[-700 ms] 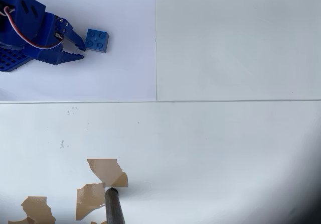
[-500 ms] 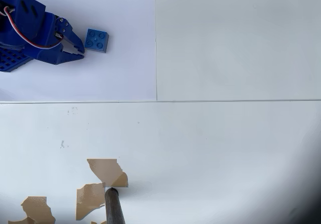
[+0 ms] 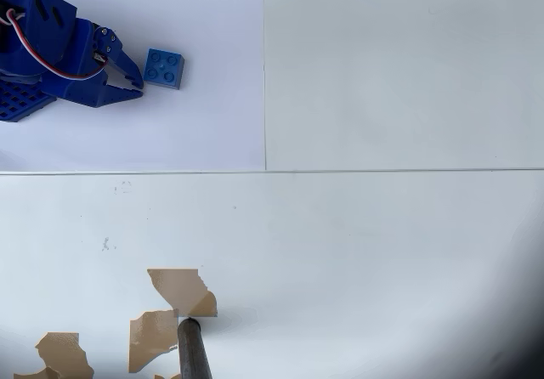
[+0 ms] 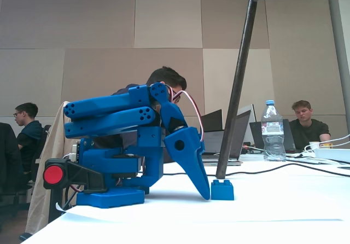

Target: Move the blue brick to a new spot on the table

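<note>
White table [image 3: 382,243] with torn tan patches [image 3: 180,290] at bottom left, overhead view. Blue brick [image 3: 165,67] lies flat at top left, just beside the tool [image 3: 136,87] tips. Tool closed, gripping nothing, fingertips low at the table.

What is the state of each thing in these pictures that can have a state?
gripper: shut, empty, tips down at the table beside the brick.
blue brick: flat on the table, studs up, not held.
table: white surface, with torn tan-brown patches in the overhead view.
water bottle: upright, cap on, behind the arm in the fixed view.
laptops: open.
</note>
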